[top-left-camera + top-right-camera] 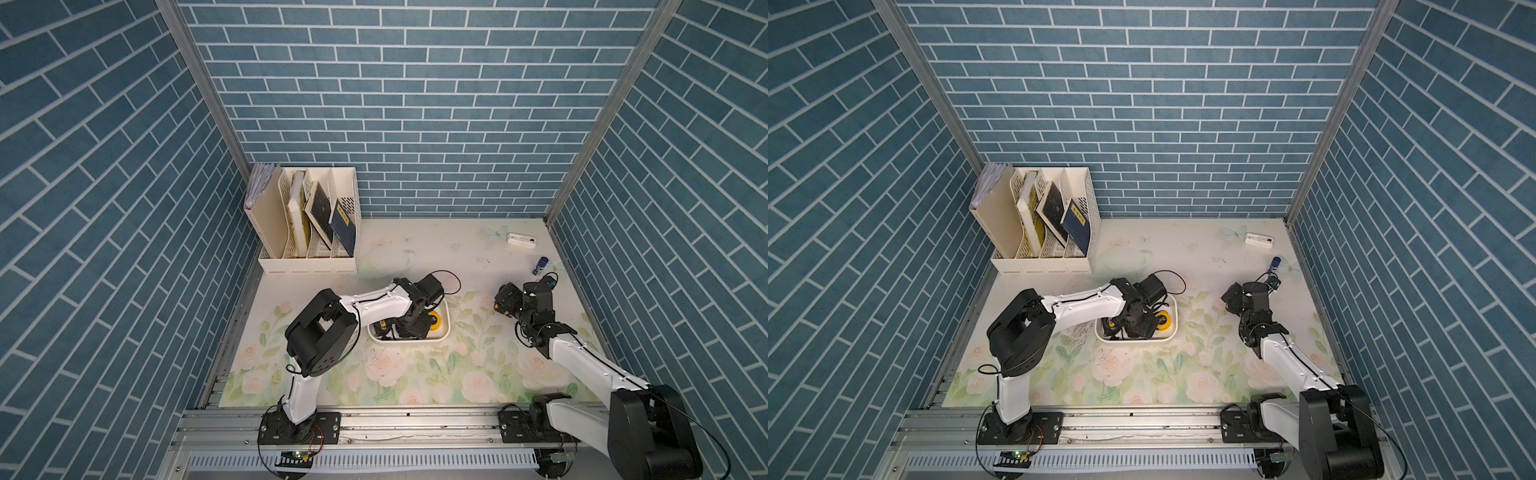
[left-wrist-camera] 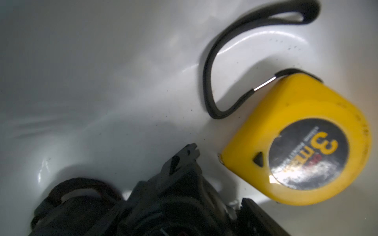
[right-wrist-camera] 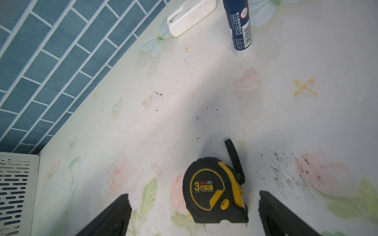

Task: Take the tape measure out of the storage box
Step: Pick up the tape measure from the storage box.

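Observation:
The storage box (image 1: 447, 328) is a shallow white tub at mid-table in both top views. On its floor lies a yellow tape measure (image 2: 296, 143) with a black wrist strap (image 2: 208, 81); it is also seen as tape measure (image 1: 435, 322). My left gripper (image 1: 411, 328) reaches down into the box beside it. Its jaws straddle a black and yellow tape measure (image 2: 173, 194), and one finger (image 2: 257, 216) stands just off that case. My right gripper (image 3: 193, 195) hovers open over the table. A third tape measure (image 3: 214, 190), black and yellow, lies between its fingers outside the box.
A cream perforated file organiser (image 1: 307, 224) with books stands at the back left. A white oblong device (image 1: 521, 241) and a blue glue stick (image 1: 540, 265) lie at the back right, beyond my right gripper. Blue brick walls enclose three sides.

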